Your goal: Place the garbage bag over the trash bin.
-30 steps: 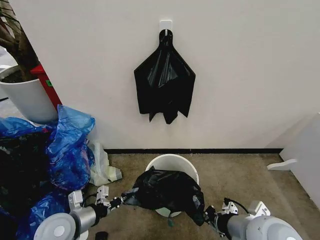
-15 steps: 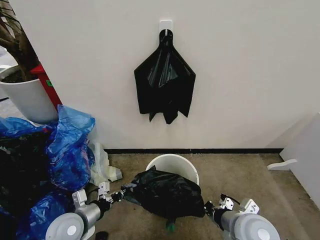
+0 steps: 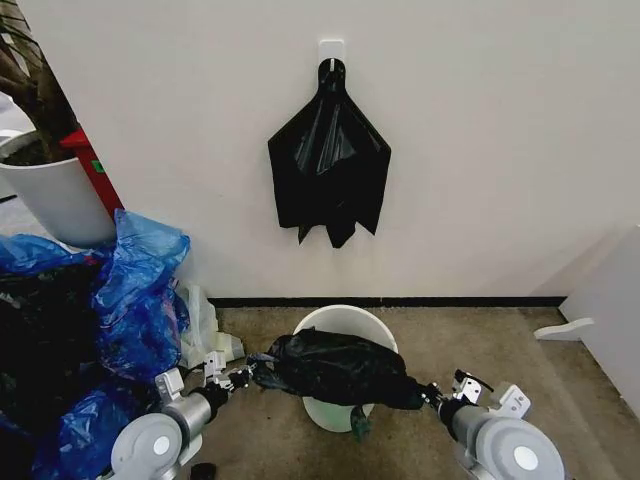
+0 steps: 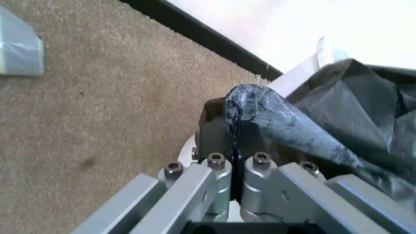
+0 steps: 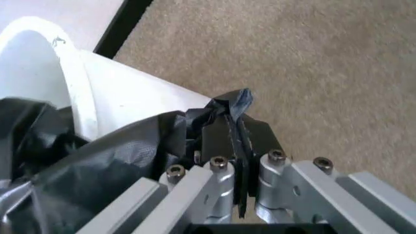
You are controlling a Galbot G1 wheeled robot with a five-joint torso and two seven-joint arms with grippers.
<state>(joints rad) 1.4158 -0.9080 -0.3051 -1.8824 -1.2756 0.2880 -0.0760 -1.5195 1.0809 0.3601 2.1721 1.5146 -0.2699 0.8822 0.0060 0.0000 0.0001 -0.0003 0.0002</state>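
While the garbage bag [image 3: 335, 368] lies across the trash bin [image 3: 345, 322], the left gripper [image 3: 243, 377] and the right gripper [image 3: 427, 394] each pinch one edge of it at the bin's sides.

The garbage bag [image 3: 338, 368] is thin, glossy black plastic, deeply wrinkled, bunched into a wide crumpled band that lies across the near part of the trash bin's mouth. It is wider than the bin, overhanging the rim on both sides, with a small flap drooping down the bin's front wall. Each end of the bag tapers to a twisted tip: one tip is pinched at the left side [image 4: 250, 109], the other at the right side [image 5: 229, 108].

The trash bin [image 3: 349, 322] is a small round off-white plastic bucket with tapered sides and a rolled rim. It stands upright on the carpet near the wall, its far inner wall still uncovered.
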